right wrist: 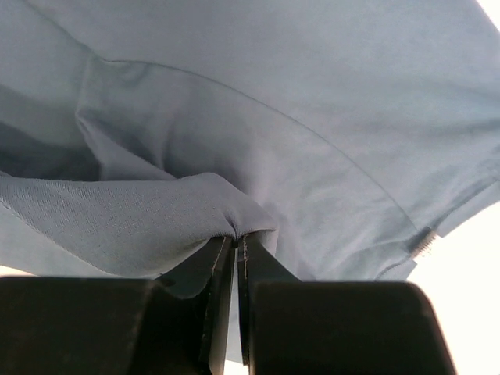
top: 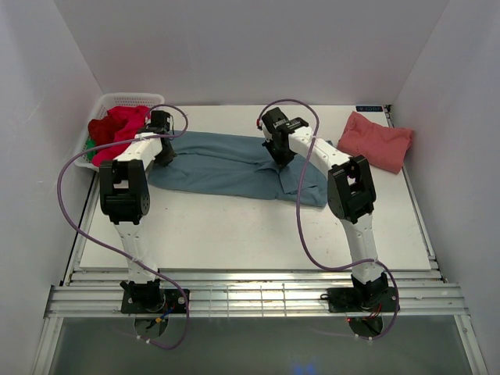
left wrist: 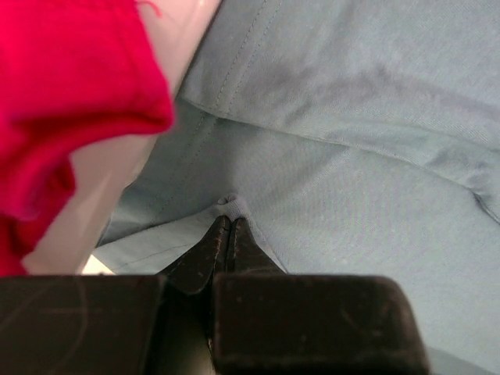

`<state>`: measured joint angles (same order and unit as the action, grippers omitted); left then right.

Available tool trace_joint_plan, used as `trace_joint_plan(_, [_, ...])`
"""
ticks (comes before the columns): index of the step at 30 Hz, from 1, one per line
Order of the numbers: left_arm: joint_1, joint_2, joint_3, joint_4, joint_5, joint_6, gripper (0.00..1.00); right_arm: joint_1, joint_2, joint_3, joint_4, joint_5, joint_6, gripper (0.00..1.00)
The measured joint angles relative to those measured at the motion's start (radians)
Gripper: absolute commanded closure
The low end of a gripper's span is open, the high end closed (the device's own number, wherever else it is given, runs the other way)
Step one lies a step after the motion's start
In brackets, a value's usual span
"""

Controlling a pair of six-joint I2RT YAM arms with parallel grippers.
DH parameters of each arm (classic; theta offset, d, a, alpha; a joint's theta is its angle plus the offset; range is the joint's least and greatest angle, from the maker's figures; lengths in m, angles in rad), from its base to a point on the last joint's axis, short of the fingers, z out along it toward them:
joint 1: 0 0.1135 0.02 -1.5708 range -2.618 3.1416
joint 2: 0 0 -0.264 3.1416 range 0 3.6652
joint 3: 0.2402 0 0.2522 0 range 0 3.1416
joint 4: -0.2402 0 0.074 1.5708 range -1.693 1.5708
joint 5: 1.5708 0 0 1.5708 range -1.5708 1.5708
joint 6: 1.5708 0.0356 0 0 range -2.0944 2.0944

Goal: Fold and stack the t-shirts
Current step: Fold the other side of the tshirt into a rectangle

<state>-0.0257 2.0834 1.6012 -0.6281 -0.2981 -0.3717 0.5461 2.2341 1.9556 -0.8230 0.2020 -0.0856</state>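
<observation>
Narrowed to a slit, my left pincer (left wrist: 226,224) nips a small pinch of the teal-blue t-shirt (top: 234,164) at its left end, just beside the white lattice basket (top: 133,98) that holds a red t-shirt (top: 121,123). My right pincer (right wrist: 238,237) is clamped the same way on a raised fold in the shirt's right half. The shirt lies spread over the far half of the table (top: 234,234), with bare surface nearer me. A folded salmon-pink t-shirt (top: 375,141) sits apart at the far right. Both my arms reach forward, elbows raised, wrists tipped down.
</observation>
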Motion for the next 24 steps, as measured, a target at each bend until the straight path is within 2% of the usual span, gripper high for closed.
trace_joint_plan(9, [0.0, -0.035, 0.0, -0.001, -0.008, -0.008, 0.92, -0.016, -0.013, 0.031, -0.035, 0.058, 0.0, 0.92])
trace_joint_plan(17, [0.0, -0.045, 0.0, -0.001, -0.002, -0.01, 0.78, -0.021, -0.014, 0.031, -0.043, 0.058, 0.0, 0.92])
trace_joint_plan(24, [0.0, -0.044, -0.004, -0.002, 0.002, -0.011, 0.73, -0.021, -0.014, 0.031, -0.043, 0.055, 0.0, 0.92])
